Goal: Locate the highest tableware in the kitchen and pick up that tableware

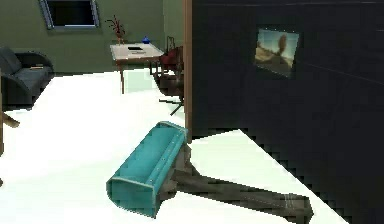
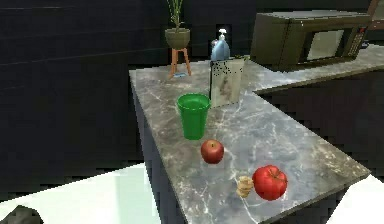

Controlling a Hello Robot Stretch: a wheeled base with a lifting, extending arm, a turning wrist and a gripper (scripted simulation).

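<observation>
A green cup (image 2: 193,115) stands upright on a grey marble counter (image 2: 290,135) in the arm side view, near the counter's left edge. In front of it lies a small red apple (image 2: 212,151). A bigger red tomato (image 2: 269,182) sits near the counter's front corner, with a small pale jar-like thing (image 2: 244,184) just left of it. Behind the cup stands a pale carton (image 2: 228,81), and a blue spray bottle (image 2: 220,45) rises behind that.
A potted plant (image 2: 178,38) on a wooden stand and a dark microwave (image 2: 310,38) stand at the counter's back. Ahead, a teal bench-like thing (image 1: 150,168) lies on pale floor beside a dark wall (image 1: 330,130) bearing a picture (image 1: 277,51). Farther off are a table (image 1: 135,52), a chair (image 1: 172,72) and an armchair (image 1: 22,75).
</observation>
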